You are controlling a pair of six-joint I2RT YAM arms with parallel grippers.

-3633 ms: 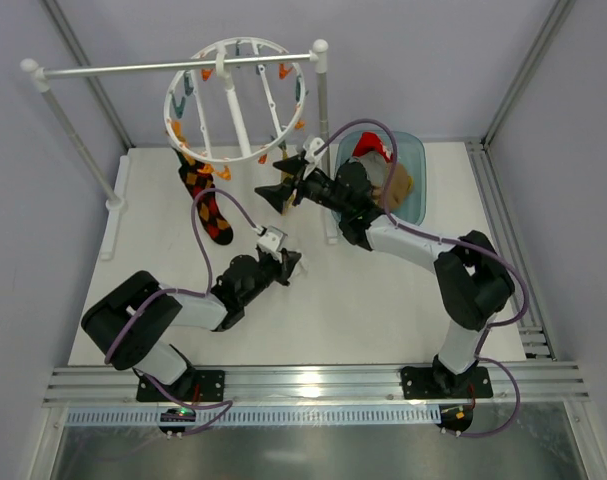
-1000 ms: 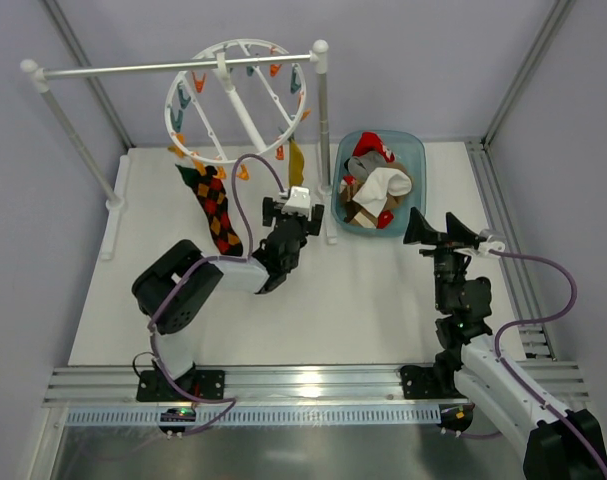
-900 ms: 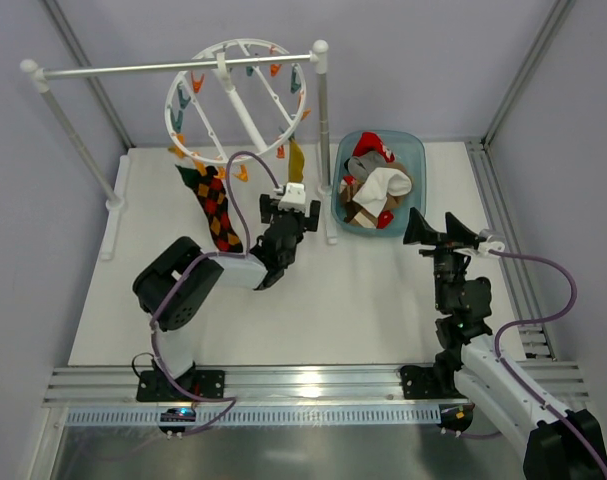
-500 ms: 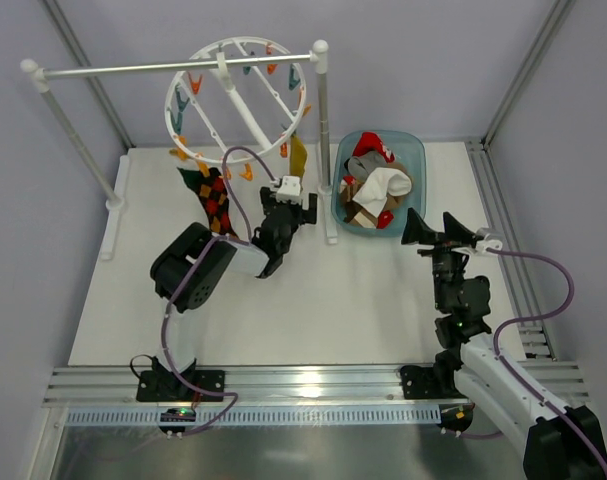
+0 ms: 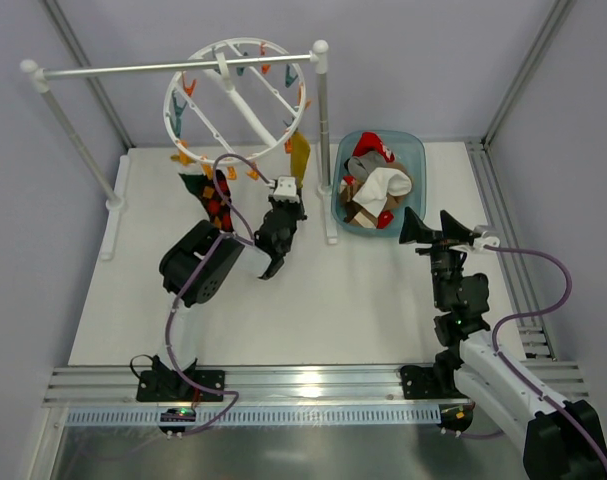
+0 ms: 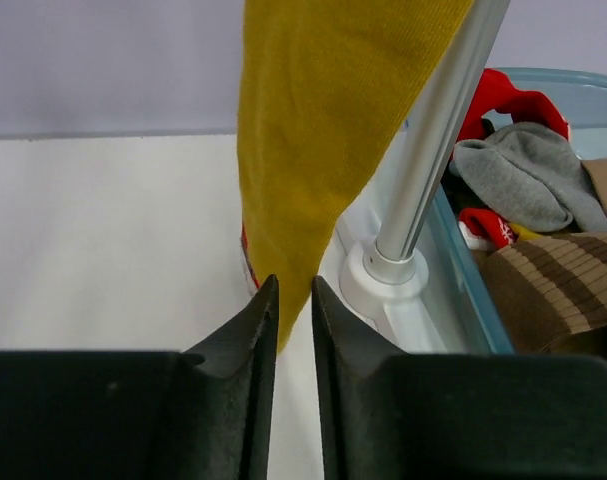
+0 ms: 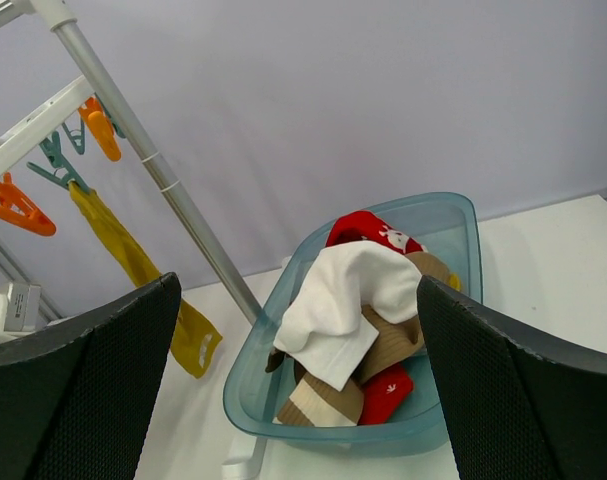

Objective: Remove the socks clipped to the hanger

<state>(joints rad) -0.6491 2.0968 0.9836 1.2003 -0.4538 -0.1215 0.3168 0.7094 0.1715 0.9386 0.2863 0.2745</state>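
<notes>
Left claw [image 6: 294, 287] straddles yellow sock [image 6: 323, 120] tip; grip unclear; top cropped.

No readable text, label, brand, number or sign in any view. Only candidate: small white mark on red fabric [image 7: 355, 228] in blue bin [image 7: 461, 212], too small to make out as letters or figures.
</notes>
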